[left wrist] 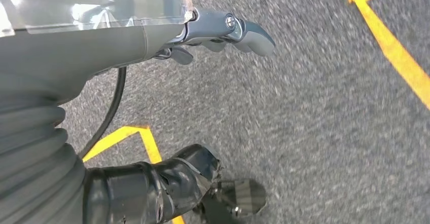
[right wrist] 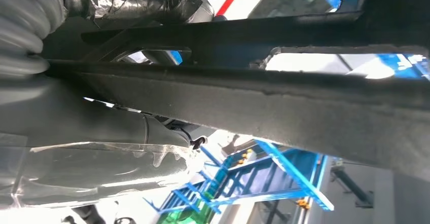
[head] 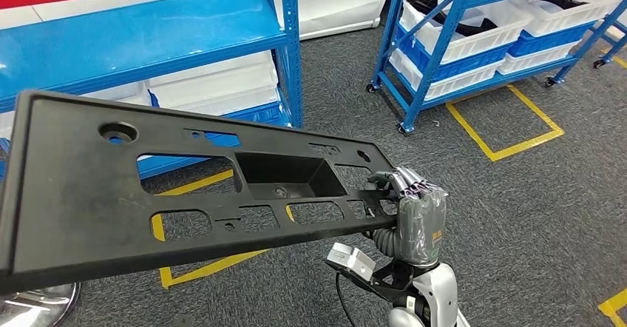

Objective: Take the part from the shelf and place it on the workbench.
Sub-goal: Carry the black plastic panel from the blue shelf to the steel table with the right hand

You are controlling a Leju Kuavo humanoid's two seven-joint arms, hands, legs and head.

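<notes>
A long black plastic part (head: 148, 186) with several cut-outs and a sunken middle pocket stretches across the head view, tilted and lifted above the floor. My right hand (head: 418, 212) grips its right end, fingers wrapped over the edge. In the right wrist view the part's dark ribbed underside (right wrist: 284, 102) runs across close to the camera, with my right hand (right wrist: 101, 148) closed against it. My left hand (left wrist: 152, 36) hangs over the grey floor, its fingers (left wrist: 238, 29) and thumb (left wrist: 192, 173) apart and holding nothing.
A blue shelf (head: 148, 31) with white bins (head: 214, 83) stands at the back left. A second blue shelf on wheels (head: 473, 38) holds white and blue bins at the back right. Yellow floor lines (head: 510, 120) mark the grey carpet. A chrome base (head: 37, 305) sits at the lower left.
</notes>
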